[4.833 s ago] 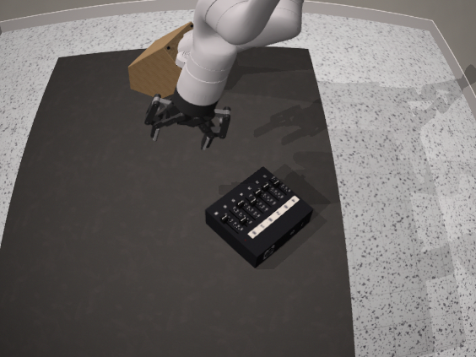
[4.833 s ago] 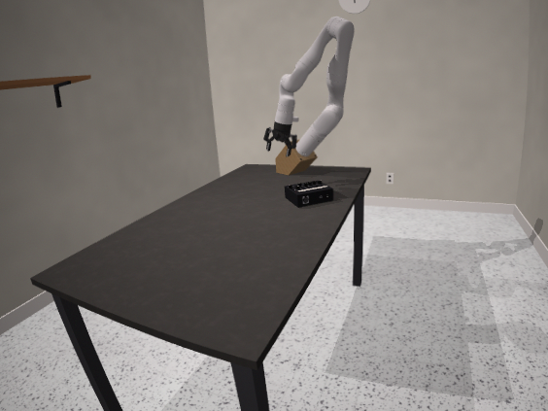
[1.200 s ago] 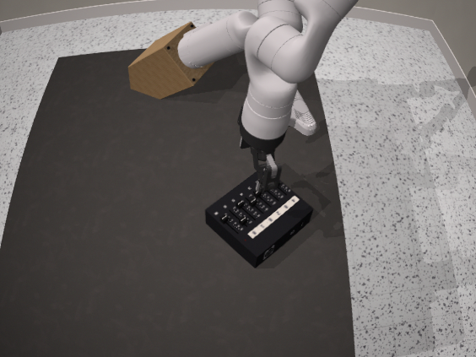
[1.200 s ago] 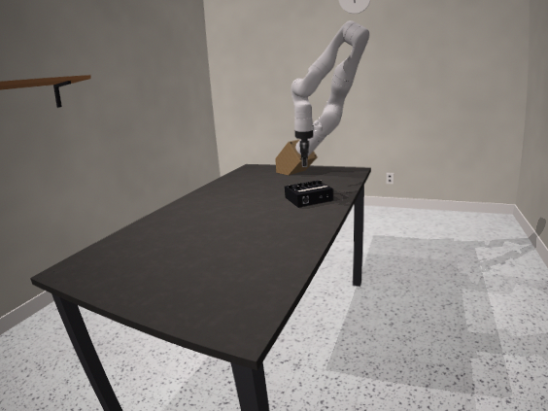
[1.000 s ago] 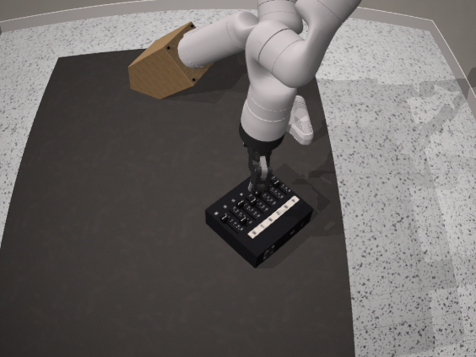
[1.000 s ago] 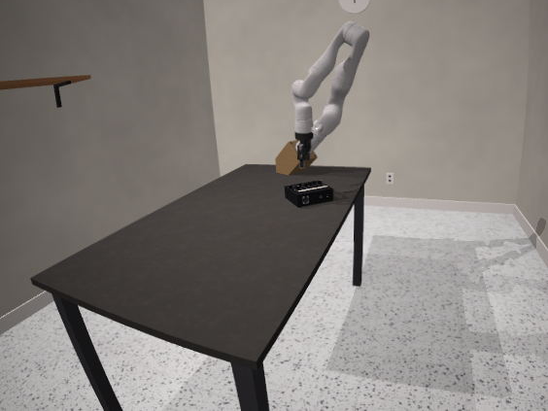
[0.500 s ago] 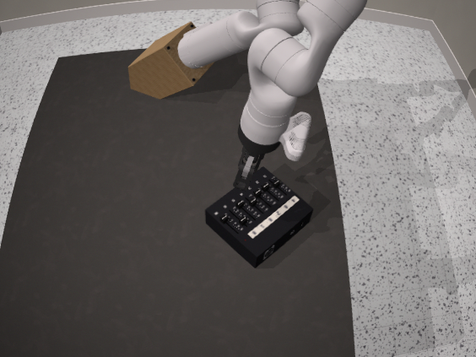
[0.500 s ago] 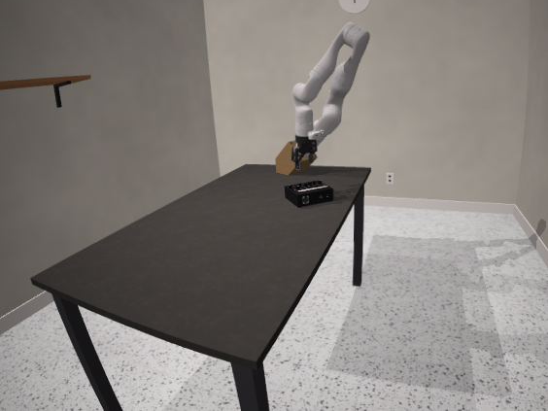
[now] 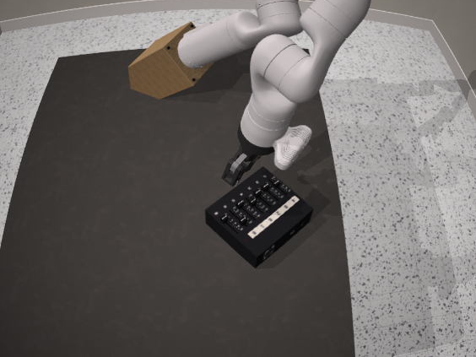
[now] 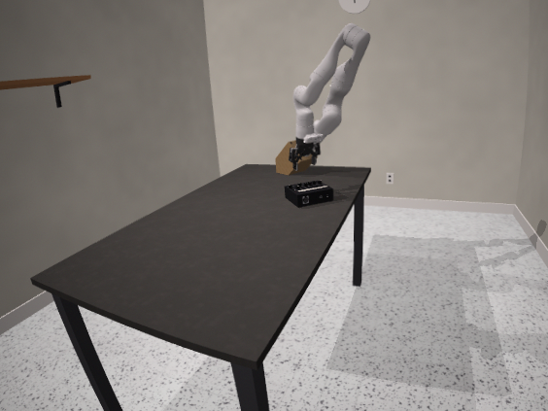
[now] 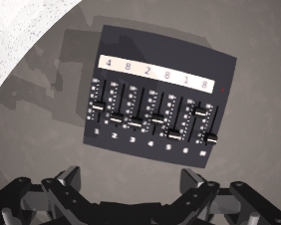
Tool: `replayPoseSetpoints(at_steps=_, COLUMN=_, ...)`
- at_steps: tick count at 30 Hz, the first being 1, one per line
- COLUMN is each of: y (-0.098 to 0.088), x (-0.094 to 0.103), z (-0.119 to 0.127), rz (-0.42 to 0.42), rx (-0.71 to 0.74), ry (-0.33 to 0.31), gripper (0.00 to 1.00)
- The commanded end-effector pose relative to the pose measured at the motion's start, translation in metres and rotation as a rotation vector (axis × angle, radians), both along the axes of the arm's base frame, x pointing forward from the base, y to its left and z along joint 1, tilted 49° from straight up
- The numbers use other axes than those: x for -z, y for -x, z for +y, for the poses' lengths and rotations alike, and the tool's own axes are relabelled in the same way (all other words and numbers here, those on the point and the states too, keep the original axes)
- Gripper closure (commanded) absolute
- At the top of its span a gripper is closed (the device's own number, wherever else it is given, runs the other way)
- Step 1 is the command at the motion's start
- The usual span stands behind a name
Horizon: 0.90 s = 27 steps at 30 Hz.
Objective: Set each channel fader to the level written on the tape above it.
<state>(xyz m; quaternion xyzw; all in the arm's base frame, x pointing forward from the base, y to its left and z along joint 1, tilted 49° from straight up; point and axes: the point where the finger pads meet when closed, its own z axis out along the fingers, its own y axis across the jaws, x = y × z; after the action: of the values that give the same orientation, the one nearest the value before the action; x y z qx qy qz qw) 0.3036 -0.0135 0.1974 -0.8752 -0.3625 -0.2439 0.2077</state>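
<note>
The black lighting desk (image 9: 229, 237) (image 10: 316, 197) (image 11: 186, 53) stands flat on its feet on the dark table (image 9: 105, 186) (image 10: 194, 244) (image 11: 44, 140), near the table's right edge. A white tape strip (image 9: 274, 217) (image 11: 155, 73) with small, blurred digits runs above a row of several faders (image 11: 135, 123) (image 9: 252, 200). The fader caps stand at different heights; the one at the wrist view's far right (image 11: 211, 138) sits low. My gripper (image 9: 235, 173) (image 10: 304, 158) (image 11: 130, 179) is open and empty. It hangs above the table just off the desk's fader-side edge, clear of the caps.
The arm's wooden mounting block (image 9: 162, 66) (image 10: 287, 162) stands at the table's far end. The table's right edge (image 9: 338, 212) runs close behind the desk, with speckled floor (image 9: 401, 165) beyond it.
</note>
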Motion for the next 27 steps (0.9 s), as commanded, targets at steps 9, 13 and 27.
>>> replayPoseSetpoints(at_steps=9, y=0.0012, x=0.0037, z=0.0042, rz=0.078, rx=0.085, ry=-0.023, gripper=0.0)
replayPoseSetpoints(at_steps=13, y=0.0016, x=0.0049, z=0.0046, rz=0.104, rx=0.117, ry=-0.031, gripper=0.0)
replayPoseSetpoints(at_steps=27, y=0.0022, x=0.0065, z=0.0052, rz=0.139, rx=0.163, ry=-0.042, gripper=0.0)
